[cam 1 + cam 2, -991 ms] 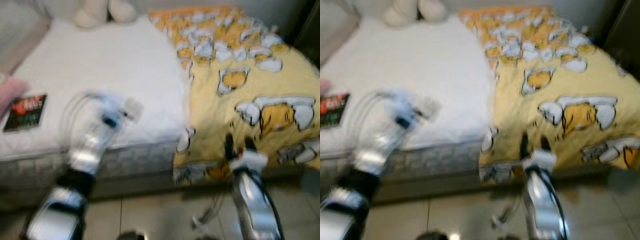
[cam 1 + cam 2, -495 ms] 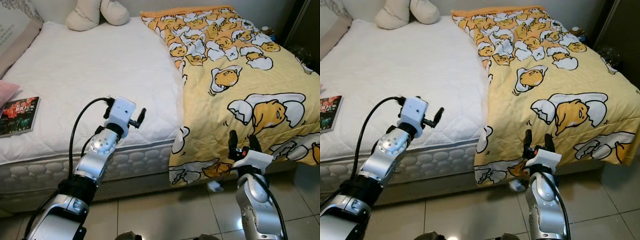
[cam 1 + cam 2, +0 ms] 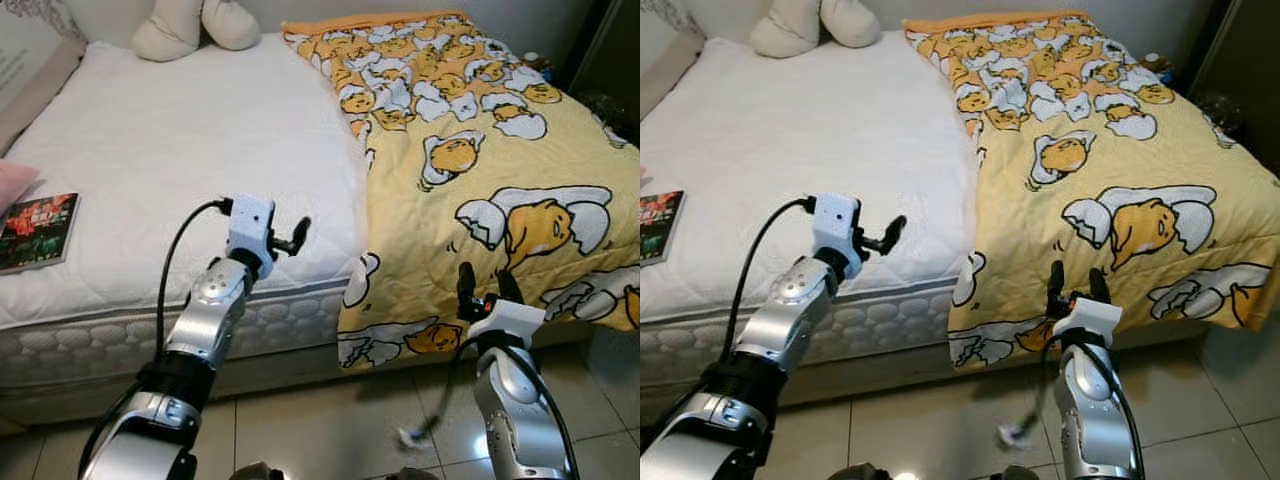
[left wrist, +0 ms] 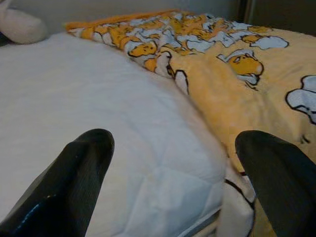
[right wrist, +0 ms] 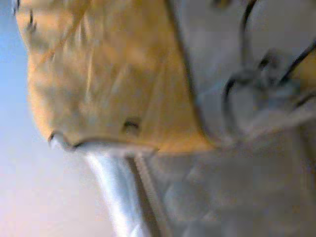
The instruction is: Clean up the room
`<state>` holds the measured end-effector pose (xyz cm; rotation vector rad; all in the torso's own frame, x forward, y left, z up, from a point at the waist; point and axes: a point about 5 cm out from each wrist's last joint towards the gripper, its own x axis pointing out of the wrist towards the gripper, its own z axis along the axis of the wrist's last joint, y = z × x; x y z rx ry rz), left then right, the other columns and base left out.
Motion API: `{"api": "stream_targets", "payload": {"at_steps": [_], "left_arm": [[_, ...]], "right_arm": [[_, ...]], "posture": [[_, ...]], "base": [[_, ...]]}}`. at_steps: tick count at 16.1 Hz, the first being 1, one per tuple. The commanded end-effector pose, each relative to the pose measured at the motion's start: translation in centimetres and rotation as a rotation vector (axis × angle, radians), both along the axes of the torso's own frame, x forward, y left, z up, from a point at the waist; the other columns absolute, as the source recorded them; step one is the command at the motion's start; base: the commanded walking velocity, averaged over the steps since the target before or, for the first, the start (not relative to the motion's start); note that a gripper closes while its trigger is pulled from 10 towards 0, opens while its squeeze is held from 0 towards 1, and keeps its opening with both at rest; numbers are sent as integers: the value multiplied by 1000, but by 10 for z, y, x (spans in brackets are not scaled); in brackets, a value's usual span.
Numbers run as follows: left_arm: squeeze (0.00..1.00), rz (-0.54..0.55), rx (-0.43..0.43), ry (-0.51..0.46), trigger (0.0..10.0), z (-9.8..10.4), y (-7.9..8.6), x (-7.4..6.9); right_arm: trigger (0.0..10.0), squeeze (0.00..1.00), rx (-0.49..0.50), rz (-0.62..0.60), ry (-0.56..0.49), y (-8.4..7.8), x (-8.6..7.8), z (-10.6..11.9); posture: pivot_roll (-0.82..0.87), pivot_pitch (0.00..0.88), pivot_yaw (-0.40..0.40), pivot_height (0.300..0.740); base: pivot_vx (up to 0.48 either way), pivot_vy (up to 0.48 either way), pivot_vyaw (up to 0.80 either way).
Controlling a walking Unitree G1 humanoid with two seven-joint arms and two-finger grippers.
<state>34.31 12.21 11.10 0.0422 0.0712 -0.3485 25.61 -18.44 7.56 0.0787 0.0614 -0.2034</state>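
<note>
A yellow blanket (image 3: 520,150) printed with egg cartoons covers the right half of the bed and hangs over its foot. The white mattress (image 3: 200,130) lies bare on the left half. My left gripper (image 3: 296,236) is open above the mattress's near edge, a short way left of the blanket's edge (image 4: 197,94), with nothing between its fingers (image 4: 74,173). My right gripper (image 3: 484,287) points forward, fingers apart, right at the blanket's hanging hem. The right wrist view is a blurred close-up of the yellow cloth (image 5: 108,74).
A book (image 3: 38,232) lies at the mattress's left edge beside a pink cushion (image 3: 12,185). A cream plush toy (image 3: 195,25) and a pillow (image 3: 30,60) sit at the head. A small white piece on a cable (image 3: 410,437) dangles over the tiled floor (image 3: 320,430).
My left gripper has moved right, closer to the blanket's edge. The white piece on the cable by my right arm has swung lower. The right gripper stays put.
</note>
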Motion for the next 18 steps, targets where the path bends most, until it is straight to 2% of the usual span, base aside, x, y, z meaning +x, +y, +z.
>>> {"api": "stream_targets", "payload": {"at_steps": [1,10,12,14,16,18], "left_arm": [[0,17,-25,21,10000,0,3,1],[0,-39,-37,17,10000,3,-3,1],[0,-16,-57,14,10000,5,-3,3],[0,69,-137,74,10000,1,6,7],[0,95,-161,89,10000,0,9,8],[0,73,-129,47,10000,4,5,7]], "right_arm": [[10000,0,-2,6,2,1,1,1],[10000,0,7,12,2,3,1,3],[10000,0,16,8,3,2,1,3],[10000,0,28,9,-2,2,2,4],[10000,0,39,3,-6,1,3,5],[10000,0,39,-2,-7,-2,3,7]], "posture": [[-119,0,64,714],[-125,0,67,714],[-125,0,64,714],[-130,0,65,714],[-136,0,64,714],[-144,0,65,714]], "base": [[0,0,0],[0,0,0],[0,0,0],[0,0,0],[0,0,0],[0,0,0]]}}
